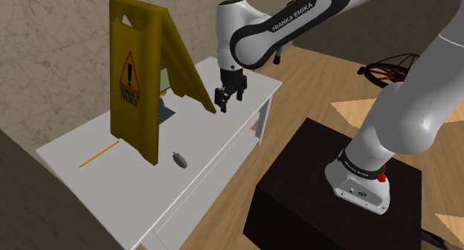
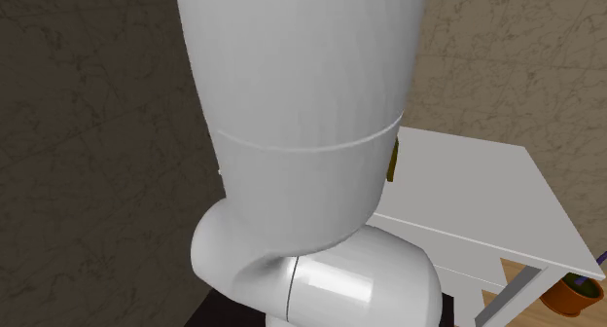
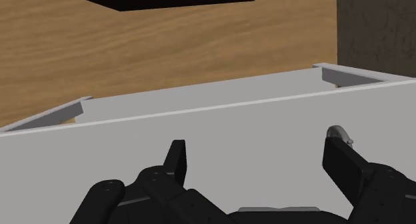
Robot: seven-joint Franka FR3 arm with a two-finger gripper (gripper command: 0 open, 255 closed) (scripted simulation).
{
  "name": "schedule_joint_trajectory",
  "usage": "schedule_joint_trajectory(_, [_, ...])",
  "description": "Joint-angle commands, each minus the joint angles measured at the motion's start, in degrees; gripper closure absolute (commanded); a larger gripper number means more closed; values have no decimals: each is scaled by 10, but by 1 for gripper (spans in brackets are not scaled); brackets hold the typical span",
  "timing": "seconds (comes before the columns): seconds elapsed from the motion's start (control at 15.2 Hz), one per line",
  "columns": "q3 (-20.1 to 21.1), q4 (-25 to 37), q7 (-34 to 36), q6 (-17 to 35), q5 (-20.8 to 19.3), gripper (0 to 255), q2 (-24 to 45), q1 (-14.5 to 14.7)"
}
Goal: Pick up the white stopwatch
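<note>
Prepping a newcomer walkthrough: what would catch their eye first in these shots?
A tall yellow caution sign stands on the white table, at the shoulder view's left. Beside it the black gripper hangs open above the tabletop, and a small dark oval object, likely the stopwatch, lies near the sign's foot. In the second exterior view the white arm looms close up.

Domestic room, sparsely furnished: a white table (image 1: pixel 223 140) under the hand (image 1: pixel 229 102) stands on a wood-plank floor (image 1: pixel 312 85) against mottled brown walls (image 1: pixel 52 55). A spoked wheel (image 1: pixel 390 68) rests on the floor well apart from the hand; a potted plant (image 2: pixel 574 294) sits by a table leg.
</note>
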Motion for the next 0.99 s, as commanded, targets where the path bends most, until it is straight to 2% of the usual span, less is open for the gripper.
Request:
schedule_joint_trajectory(0.0, [6, 23, 10, 18, -4, 0, 42, 5])
schedule_joint_trajectory(0.46, [19, 120, 48, 64, -31, 0, 193, 32])
schedule_joint_trajectory(0.92, [19, 250, 76, 79, -56, 0, 344, 69])
